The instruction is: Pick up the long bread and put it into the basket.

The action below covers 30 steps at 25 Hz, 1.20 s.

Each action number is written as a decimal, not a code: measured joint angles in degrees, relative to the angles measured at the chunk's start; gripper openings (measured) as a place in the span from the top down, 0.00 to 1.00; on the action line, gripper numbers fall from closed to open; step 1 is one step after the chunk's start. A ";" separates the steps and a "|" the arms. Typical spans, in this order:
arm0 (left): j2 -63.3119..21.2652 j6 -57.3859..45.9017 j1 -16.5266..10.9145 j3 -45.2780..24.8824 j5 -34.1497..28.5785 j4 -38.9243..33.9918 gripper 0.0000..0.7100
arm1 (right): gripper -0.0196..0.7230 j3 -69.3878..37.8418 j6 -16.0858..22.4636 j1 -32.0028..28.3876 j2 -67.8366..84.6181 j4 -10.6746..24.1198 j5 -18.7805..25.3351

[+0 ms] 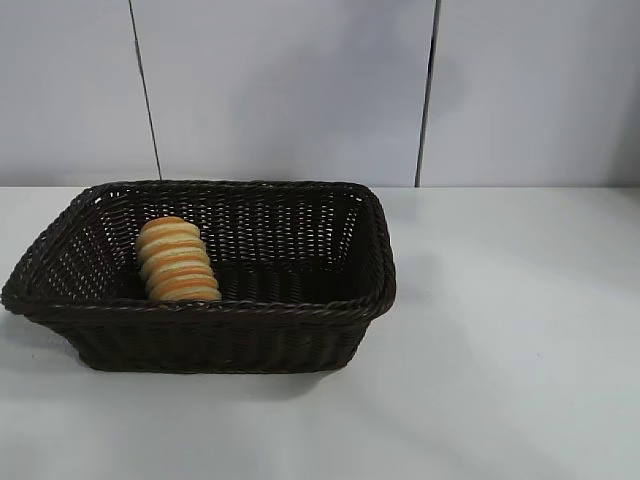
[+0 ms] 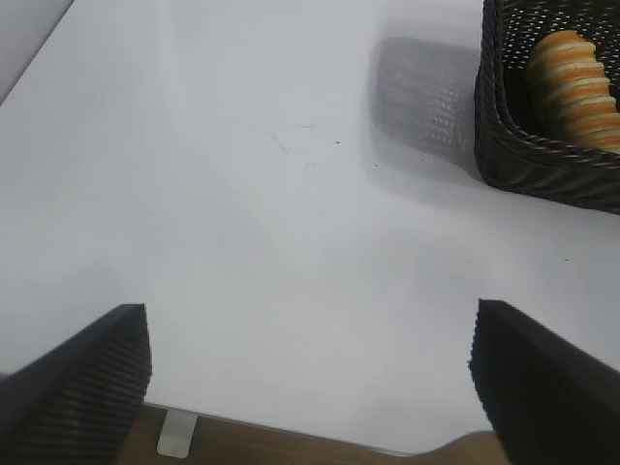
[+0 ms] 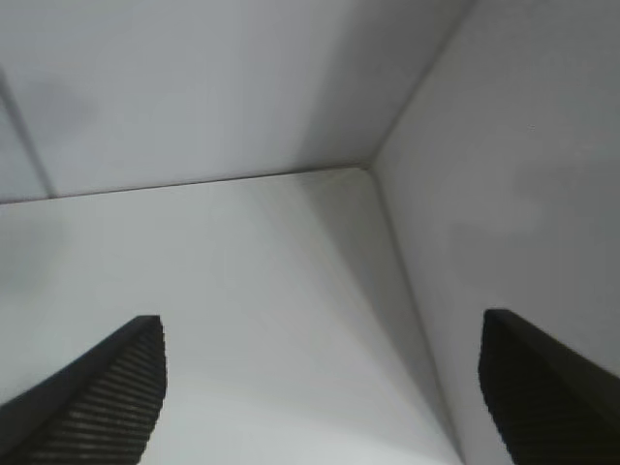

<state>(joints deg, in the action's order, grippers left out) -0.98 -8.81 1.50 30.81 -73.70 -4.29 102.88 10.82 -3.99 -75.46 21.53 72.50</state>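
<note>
Long bread (image 1: 177, 262) laid inside the basket (image 1: 220, 310) toward its left end, left gripper (image 2: 310, 387) jaws spread wide, nothing held, above bare table (image 2: 271, 223), right gripper (image 3: 325, 387) jaws likewise wide apart, empty, faced toward a table corner.

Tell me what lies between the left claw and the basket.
Only bare white table. The left wrist view shows the open left claw over that empty stretch, with the basket, holding the long bread, beyond it.
</note>
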 joint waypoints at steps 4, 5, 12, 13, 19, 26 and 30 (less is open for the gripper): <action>0.00 0.00 0.00 0.00 0.00 -0.05 0.09 | 0.15 -0.05 -2.67 -0.08 9.13 -6.23 0.00; 0.00 0.00 0.00 0.00 0.00 -0.05 0.09 | 0.15 -0.05 -3.39 -0.08 11.88 -8.08 0.00; 0.00 0.00 0.00 0.00 0.00 -0.05 0.09 | 0.15 -8.57 -10.31 -0.08 40.25 -20.73 0.06; 0.00 0.00 0.00 0.00 0.00 -0.05 0.09 | 0.15 -11.92 -10.82 -0.08 44.84 -21.53 0.17; 0.00 0.00 0.00 0.00 0.00 -0.05 0.09 | 0.15 -34.77 -12.16 -0.08 67.07 -21.07 0.17; 0.00 0.00 0.00 0.00 0.00 -0.05 0.09 | 0.15 -56.40 -10.82 -0.08 76.74 -18.93 0.17; 0.00 0.00 0.00 0.00 0.00 -0.05 0.09 | 0.15 -63.58 -10.82 -0.08 76.74 -17.82 0.17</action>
<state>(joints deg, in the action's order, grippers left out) -0.98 -8.81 1.50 30.81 -73.70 -4.34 39.30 0.00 -4.07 1.27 3.72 72.67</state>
